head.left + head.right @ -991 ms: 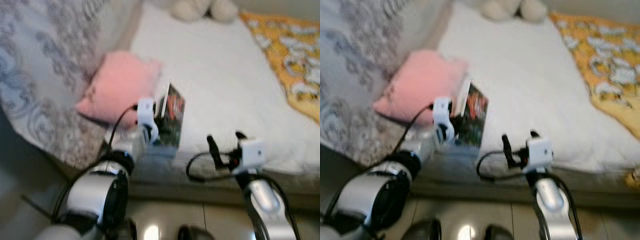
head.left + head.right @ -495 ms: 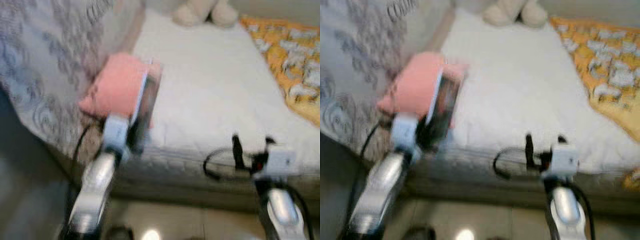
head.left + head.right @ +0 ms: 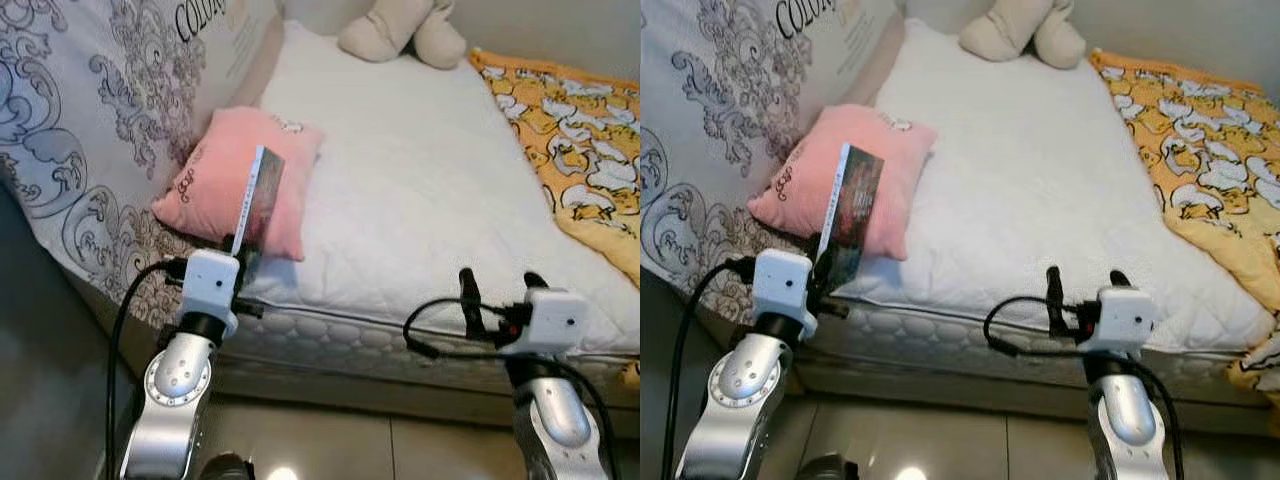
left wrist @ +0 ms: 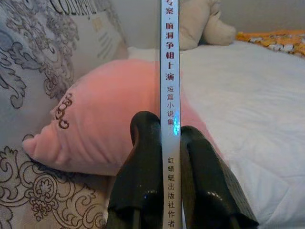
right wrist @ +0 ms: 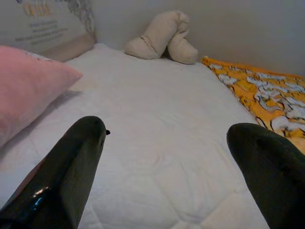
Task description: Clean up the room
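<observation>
The left gripper (image 4: 164,143) is clamped on a book (image 3: 255,205), fingers pinching its spine edge, so the book stands upright on edge above the near side of the bed (image 3: 420,200), in front of a pink pillow (image 3: 235,180). The right gripper (image 3: 497,287) hangs spread wide and empty over the mattress edge. The book looks picked up for tidying; the carry step seems in hand. Next it needs a proper spot, kept firmly pinched as the robot turns away. A plush toy (image 3: 400,25) and orange blanket (image 3: 575,130) lie beyond.

Glossy paper book (image 4: 169,71); soft matt pink cloth pillow (image 3: 235,180); quilted white mattress (image 3: 420,190); shiny black left hand (image 4: 169,143).
</observation>
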Available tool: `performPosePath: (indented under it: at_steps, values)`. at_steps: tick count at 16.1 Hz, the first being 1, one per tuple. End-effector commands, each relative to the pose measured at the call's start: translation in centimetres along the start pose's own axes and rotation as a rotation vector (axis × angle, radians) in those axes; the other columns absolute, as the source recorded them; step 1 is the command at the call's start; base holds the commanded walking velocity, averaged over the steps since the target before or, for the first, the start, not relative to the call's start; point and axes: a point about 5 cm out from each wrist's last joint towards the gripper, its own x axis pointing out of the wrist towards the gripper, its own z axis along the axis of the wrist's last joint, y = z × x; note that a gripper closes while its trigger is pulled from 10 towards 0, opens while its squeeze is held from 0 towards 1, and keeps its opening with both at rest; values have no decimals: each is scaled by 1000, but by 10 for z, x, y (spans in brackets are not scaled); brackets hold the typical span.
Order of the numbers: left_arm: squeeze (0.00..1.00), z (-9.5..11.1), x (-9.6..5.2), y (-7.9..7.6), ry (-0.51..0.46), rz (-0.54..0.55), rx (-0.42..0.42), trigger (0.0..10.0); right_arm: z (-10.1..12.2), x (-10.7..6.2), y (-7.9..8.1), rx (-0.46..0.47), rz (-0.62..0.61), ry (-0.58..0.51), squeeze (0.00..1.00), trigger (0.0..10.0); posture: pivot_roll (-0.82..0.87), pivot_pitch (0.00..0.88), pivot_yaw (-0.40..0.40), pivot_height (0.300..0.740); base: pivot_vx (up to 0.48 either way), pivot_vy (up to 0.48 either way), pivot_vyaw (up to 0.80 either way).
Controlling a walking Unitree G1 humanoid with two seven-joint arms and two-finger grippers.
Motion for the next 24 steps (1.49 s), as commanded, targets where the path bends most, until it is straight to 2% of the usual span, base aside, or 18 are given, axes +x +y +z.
performPosePath:
  at_steps: [1,4,7,17,24]
  values:
    - [0,15,9,-6,-63,-31,10,10000,0,2,-5,-16,-7,-17,0,10000,75,0,-85,728,0,0,0]
    - [0,16,14,-12,-51,-90,5,10000,-1,3,3,-9,15,-17,0,10000,50,0,-54,728,248,0,0]
    - [0,19,18,-17,-58,-124,-15,10000,-5,3,4,-9,2,-13,0,10000,42,0,-42,728,453,0,0]
    - [0,14,18,-17,-27,-102,-62,10000,-13,2,8,-19,52,22,0,10000,55,0,-63,728,479,0,0]
    - [0,18,26,-19,-41,-123,-70,10000,-14,5,10,-40,67,23,0,10000,46,0,-53,728,480,0,0]
